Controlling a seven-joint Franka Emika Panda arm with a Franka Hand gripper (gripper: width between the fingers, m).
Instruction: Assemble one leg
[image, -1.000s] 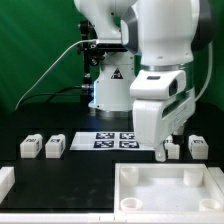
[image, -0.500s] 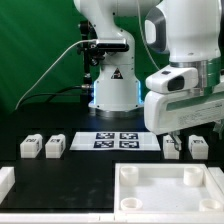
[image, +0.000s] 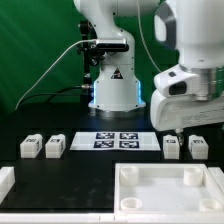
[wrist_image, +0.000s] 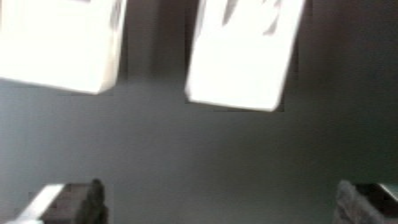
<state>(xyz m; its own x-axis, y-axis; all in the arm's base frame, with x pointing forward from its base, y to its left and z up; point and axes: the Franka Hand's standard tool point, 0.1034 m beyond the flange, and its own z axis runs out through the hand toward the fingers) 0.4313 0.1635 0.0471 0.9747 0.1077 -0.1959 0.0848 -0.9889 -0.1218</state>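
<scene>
Gripper (wrist_image: 222, 203) spread wide and holding nothing, hanging just above the leg (image: 171, 146) (a second leg (image: 198, 146) lies beside it), on the black table (image: 90, 172) at the exterior view's right of the marker board (image: 115, 141).

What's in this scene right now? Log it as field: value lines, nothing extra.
legs: four, two on each side of the marker board, lying flat, none held
marker board: flat, between the two pairs
panel: large, white, raised rim, in front, no leg on it
gripper: open, empty, raised over the pair at the exterior view's right
task state: no leg picked up yet
</scene>
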